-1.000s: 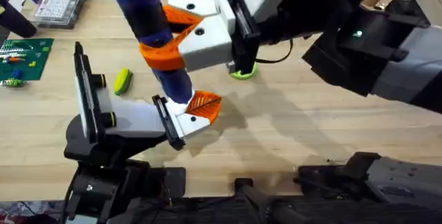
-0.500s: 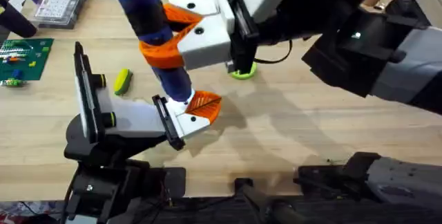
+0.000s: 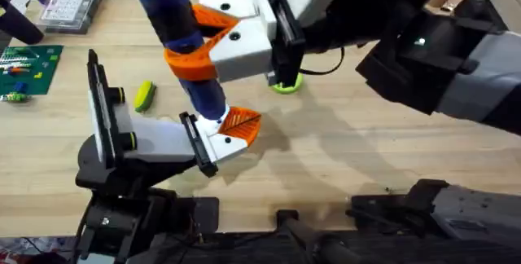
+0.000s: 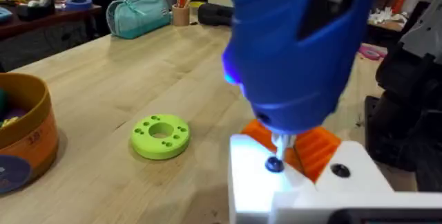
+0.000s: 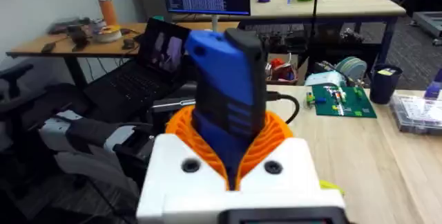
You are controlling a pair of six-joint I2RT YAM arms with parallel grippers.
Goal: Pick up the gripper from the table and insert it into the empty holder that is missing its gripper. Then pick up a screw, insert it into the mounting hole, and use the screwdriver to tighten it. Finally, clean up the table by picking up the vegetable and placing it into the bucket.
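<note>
With the right gripper [image 3: 203, 48] clamped on the screwdriver [image 3: 175, 32], its orange pads [image 5: 273, 137] hug the blue body on both sides. Screwdriver stands near upright, bit down on a screw [image 4: 274, 164] in the white holder [image 4: 290, 182] carried at the left arm's end. Orange ribbed gripper finger [image 3: 242, 124] sits in that holder, just beside the bit. Left gripper state: closed. Vegetable [image 3: 144, 94] lies on the tabletop [image 3: 342, 158] near the holder. Green disc [image 4: 160, 135] lies beyond the holder; bucket [image 4: 24, 137] is well apart from it.
</note>
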